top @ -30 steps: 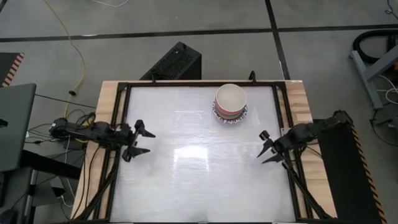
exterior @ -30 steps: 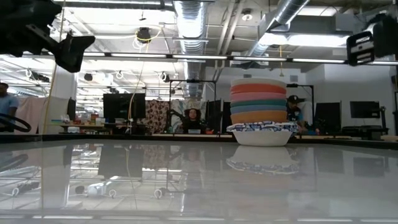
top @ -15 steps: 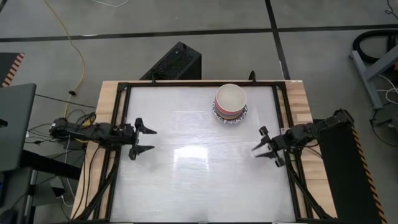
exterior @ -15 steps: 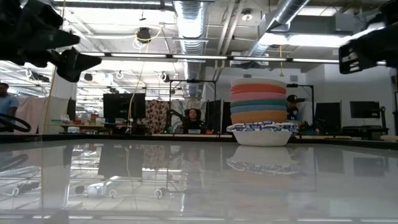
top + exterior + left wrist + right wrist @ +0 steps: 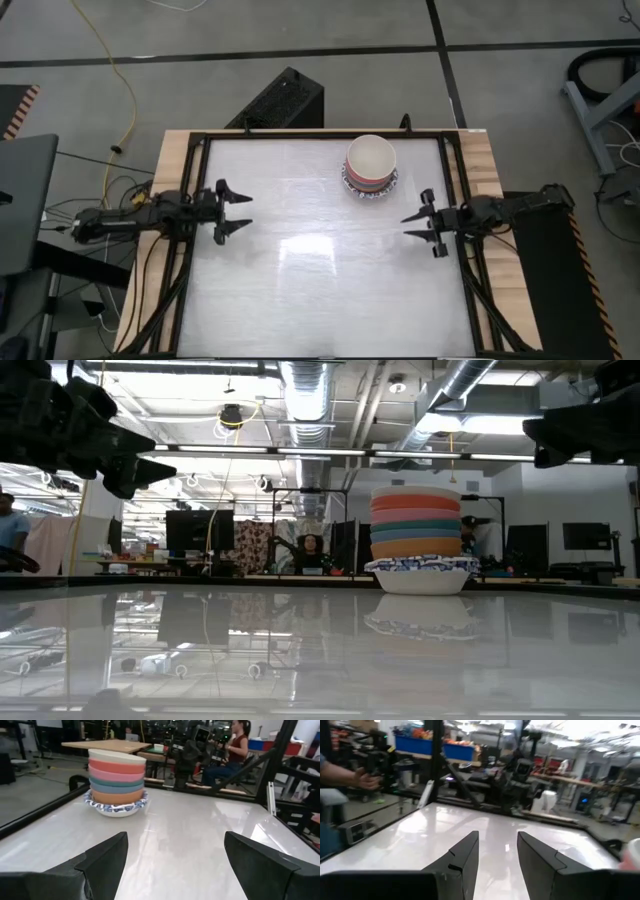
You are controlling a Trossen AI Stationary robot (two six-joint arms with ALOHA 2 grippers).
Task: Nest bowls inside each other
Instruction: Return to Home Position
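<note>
The bowls stand nested in one stack near the table's far edge, right of centre, a cream bowl on top and a white blue-patterned bowl at the bottom resting on the table. The stack also shows in the left wrist view. My left gripper is open at the table's left edge, pointing level toward the right. My right gripper is open at the right edge, pointing level toward the left. Neither touches anything.
The white tabletop has a black frame along its edges. A black box stands on the floor beyond the far edge. People sit in the room behind the table.
My left gripper has swung toward the table's far edge and now points straight across to the right. My right gripper has swung toward the far edge and rolled at the wrist, now pointing straight left. The bowls have kept still.
</note>
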